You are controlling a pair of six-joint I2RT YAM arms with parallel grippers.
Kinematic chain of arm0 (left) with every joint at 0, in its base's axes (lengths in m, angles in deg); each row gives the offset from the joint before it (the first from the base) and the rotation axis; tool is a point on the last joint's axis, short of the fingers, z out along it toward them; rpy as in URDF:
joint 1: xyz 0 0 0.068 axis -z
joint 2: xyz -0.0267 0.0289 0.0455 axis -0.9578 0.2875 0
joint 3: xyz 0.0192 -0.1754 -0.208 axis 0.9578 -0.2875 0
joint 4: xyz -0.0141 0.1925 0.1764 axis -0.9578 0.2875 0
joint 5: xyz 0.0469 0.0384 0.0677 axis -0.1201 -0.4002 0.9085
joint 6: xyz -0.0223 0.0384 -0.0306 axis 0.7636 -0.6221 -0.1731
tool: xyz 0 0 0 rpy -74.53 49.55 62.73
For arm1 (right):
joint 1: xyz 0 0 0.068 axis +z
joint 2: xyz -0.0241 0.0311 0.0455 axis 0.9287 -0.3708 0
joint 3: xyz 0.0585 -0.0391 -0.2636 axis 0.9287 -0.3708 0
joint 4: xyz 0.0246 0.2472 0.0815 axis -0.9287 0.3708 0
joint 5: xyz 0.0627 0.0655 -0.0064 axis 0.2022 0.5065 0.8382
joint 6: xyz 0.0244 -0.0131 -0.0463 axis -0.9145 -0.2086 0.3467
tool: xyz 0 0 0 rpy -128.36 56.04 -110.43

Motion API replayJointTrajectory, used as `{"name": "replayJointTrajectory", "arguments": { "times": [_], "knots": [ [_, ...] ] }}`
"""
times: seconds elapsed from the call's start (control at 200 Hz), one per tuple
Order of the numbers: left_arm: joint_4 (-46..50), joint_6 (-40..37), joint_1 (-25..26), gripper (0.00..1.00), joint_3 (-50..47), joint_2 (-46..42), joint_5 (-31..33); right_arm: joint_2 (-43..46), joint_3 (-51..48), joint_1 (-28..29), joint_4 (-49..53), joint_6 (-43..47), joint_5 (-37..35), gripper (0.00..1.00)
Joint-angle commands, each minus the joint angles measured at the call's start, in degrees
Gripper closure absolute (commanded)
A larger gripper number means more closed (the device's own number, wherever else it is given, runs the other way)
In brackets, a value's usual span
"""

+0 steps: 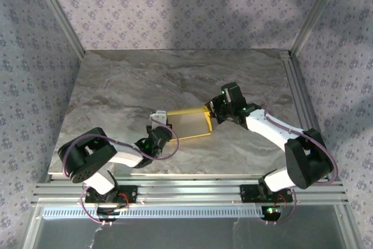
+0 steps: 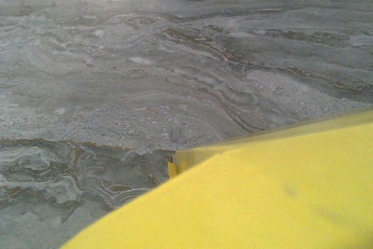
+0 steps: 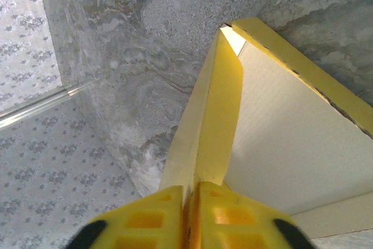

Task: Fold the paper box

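Closest to your right wrist camera, your right gripper (image 3: 189, 217) has its two yellow pads (image 3: 145, 223) pressed together on a tall, upright yellow flap (image 3: 213, 121) of the paper box (image 3: 280, 144). The box is thin die-cut cardboard, yellow on one face and white on the other. Beyond the pinched flap you can see the white inner face and a yellow wall along its far edge, with a small gap at the corner where the two meet.

From above, the paper box (image 1: 189, 123) lies near the middle of the grey marble-patterned table (image 1: 128, 86), between your two arms. Your right gripper (image 1: 214, 114) meets its right end and your left gripper (image 1: 158, 119) sits at its left end.

Your left gripper is closed, but you cannot tell whether it has card between its fingers. Its wrist camera looks across a blurred yellow panel (image 2: 262, 202) very close to the lens, with the table (image 2: 145, 74) behind it.
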Motion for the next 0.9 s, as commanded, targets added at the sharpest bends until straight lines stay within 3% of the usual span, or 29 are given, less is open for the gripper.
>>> {"name": "replayJointTrajectory", "arguments": {
  "times": [0.0,0.045,0.105,0.275,0.4,0.62,0.73,0.894],
  "knots": [
    [1.37,-0.93,0.47,1.00,1.18,0.41,-1.55,2.74,1.40,0.56,3.69,4.38,0.27,0.58],
    [1.50,-1.15,0.47,1.00,1.18,0.30,-1.38,3.80,1.84,0.19,5.57,6.05,0.42,0.47],
    [1.75,-1.58,0.47,1.00,1.18,0.07,-1.19,6.48,1.07,-0.90,6.67,8.31,0.32,0.41],
    [2.65,-2.84,0.47,1.00,1.26,-0.84,-0.57,15.73,1.33,-6.24,17.79,18.81,0.08,0.39],
    [2.78,-3.17,0.47,1.00,1.18,-0.96,-0.57,19.35,1.93,-10.76,20.28,26.59,0.57,0.47],
    [2.86,-3.31,0.47,1.00,1.52,-0.63,-0.63,9.43,12.29,-11.04,22.26,33.92,2.77,0.74],
    [3.25,-3.22,0.48,1.00,1.87,-0.92,-0.74,5.01,16.43,-9.07,23.72,35.46,1.11,0.74],
    [3.44,-2.98,0.47,1.00,2.05,-0.84,-0.83,0.77,17.87,-6.28,23.64,35.81,-0.10,0.67]
  ]
}}
